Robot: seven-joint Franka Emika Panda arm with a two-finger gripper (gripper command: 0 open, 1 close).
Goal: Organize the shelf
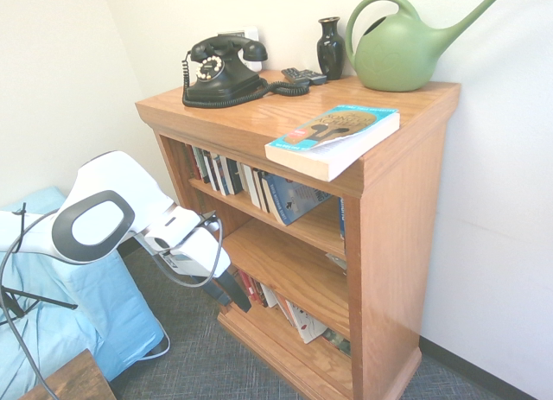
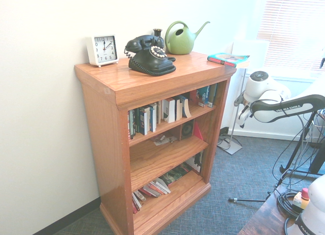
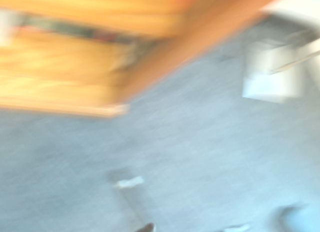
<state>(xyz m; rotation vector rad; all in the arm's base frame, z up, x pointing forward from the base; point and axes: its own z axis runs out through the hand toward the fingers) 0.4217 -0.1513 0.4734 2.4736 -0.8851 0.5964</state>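
Observation:
The shelf [image 1: 259, 115] [image 2: 152, 80] is an oak bookcase against the wall. Books [image 1: 251, 180] stand in a row on its top inner level, and more books [image 1: 268, 301] lean on the bottom level. A thick paperback [image 1: 333, 136] [image 2: 227, 58] lies on the top and overhangs its front edge. My gripper [image 1: 232, 292] hangs low in front of the shelf's left side, pointing at the bottom level, open with nothing between its fingers. The wrist view is blurred and shows the shelf's base [image 3: 75, 76], some books, grey carpet and a white object.
On the shelf top stand a black rotary phone [image 1: 220, 72], a dark vase [image 1: 330, 46], a green watering can [image 1: 397, 50], a remote [image 1: 304, 74] and a white clock [image 2: 103, 48]. A blue-covered object [image 1: 78, 314] and a dark table corner [image 1: 69, 378] lie left of the arm.

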